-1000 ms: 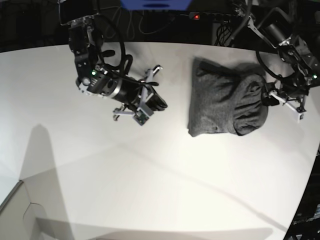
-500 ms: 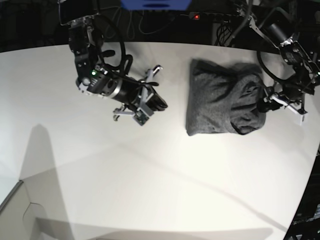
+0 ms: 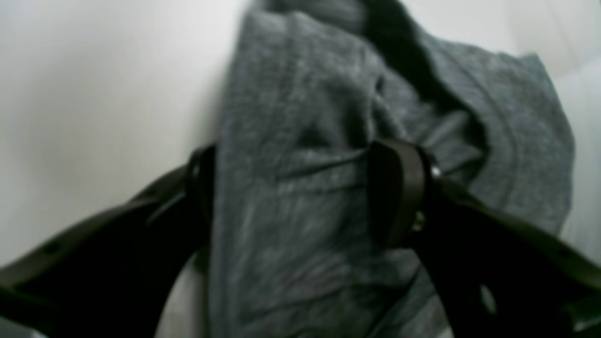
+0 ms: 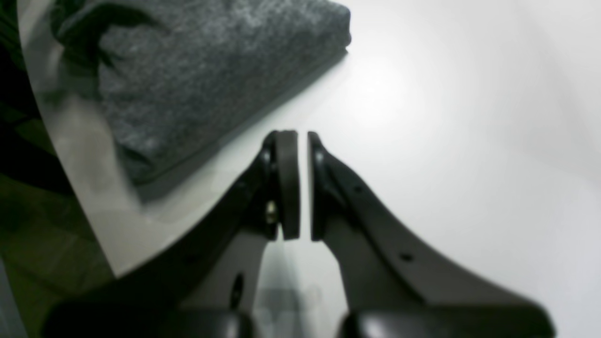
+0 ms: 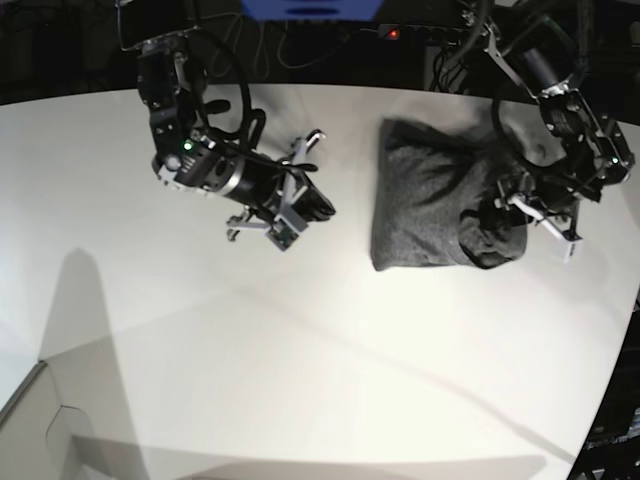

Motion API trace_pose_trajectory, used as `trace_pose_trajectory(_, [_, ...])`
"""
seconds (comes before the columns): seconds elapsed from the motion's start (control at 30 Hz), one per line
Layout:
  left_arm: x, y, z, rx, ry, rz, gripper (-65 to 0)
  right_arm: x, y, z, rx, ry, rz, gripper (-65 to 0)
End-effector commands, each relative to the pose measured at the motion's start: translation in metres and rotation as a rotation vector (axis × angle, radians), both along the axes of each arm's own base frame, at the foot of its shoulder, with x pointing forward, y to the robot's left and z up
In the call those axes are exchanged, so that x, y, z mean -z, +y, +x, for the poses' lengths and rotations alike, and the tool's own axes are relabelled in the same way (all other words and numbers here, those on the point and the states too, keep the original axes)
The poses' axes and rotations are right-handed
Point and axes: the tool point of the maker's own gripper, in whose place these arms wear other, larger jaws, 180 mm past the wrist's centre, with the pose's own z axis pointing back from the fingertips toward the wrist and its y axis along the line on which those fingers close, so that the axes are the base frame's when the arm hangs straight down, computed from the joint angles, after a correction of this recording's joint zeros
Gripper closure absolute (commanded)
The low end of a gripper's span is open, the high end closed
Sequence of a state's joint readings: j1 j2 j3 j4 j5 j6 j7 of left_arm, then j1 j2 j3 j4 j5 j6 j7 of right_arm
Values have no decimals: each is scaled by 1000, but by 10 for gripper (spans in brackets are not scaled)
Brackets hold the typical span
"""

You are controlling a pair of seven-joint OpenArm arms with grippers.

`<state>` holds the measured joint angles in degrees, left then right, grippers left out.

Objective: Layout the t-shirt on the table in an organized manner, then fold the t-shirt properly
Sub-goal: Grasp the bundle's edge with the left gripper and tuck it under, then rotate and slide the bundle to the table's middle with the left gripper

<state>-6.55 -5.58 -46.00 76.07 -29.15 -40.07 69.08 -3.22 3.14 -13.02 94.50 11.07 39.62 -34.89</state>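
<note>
T-shirt [image 3: 328, 211] bunched between spread left claw [image 3: 300, 192] in wrist view, right claw [image 4: 295, 185] nearly closed, empty.

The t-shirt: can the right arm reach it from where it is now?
Probably yes. The right gripper hangs shut over bare table, beside the t-shirt, with nothing lying between them. The left gripper already straddles the shirt's far side.

The left pincer [image 5: 500, 207] is moving inward over the t-shirt [image 5: 430, 205], its jaws now straddling a raised fold of the cloth. The shirt's right edge is bunching up, and the whole bundle is sliding slightly leftward on the bench [image 5: 300, 350].
</note>
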Motion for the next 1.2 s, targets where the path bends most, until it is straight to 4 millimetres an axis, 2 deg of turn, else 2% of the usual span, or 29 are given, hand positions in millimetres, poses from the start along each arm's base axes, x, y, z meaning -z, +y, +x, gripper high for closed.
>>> trace_pose_trajectory(0.0, [-9, 6, 5, -14, -37, 2, -423, -16, 5, 7, -4, -44, 46, -18])
trace_pose_trajectory(0.33, [3, 7, -10, -39, -32, 0, -423, -17, 5, 7, -4, -45, 44, -18])
trace_pose_trajectory(0.53, [14, 20, -17, -40, 25, 98, -423, -17, 5, 7, -4, -45, 46, -18])
trace_pose_trajectory(0.63, [16, 17, -15, -33, 29, 118, -423, -17, 5, 7, -4, -45, 46, -18])
trace_pose_trajectory(0.7, [18, 8, -12, -25, 35, 102, -415, -16, 5, 7, -2, -44, 45, -18])
trace_pose_trajectory(0.77, [19, 3, -12, -16, 46, 95, -338, -16, 3, 8, 2, -44, 45, -17])
trace_pose_trajectory(0.87, [19, -4, -8, 7, 45, 91, -159, -16, 2, 8, 2, -46, 41, -17])
trace_pose_trajectory(0.93, [30, -18, -10, 53, 76, 74, -24, -16, 1, 8, 2, -46, 39, -17])
trace_pose_trajectory(0.97, [34, -20, -11, 74, 91, 76, 0, -16, 1, 8, 3, -47, 39, -16])
trace_pose_trajectory(1.1, [40, -34, -11, 145, 112, 77, 0, -13, -10, 9, 2, -52, 8, -15])
trace_pose_trajectory(1.17, [35, -46, 0, 194, 93, 88, -3, -12, -17, 11, 13, -56, -2, -15])
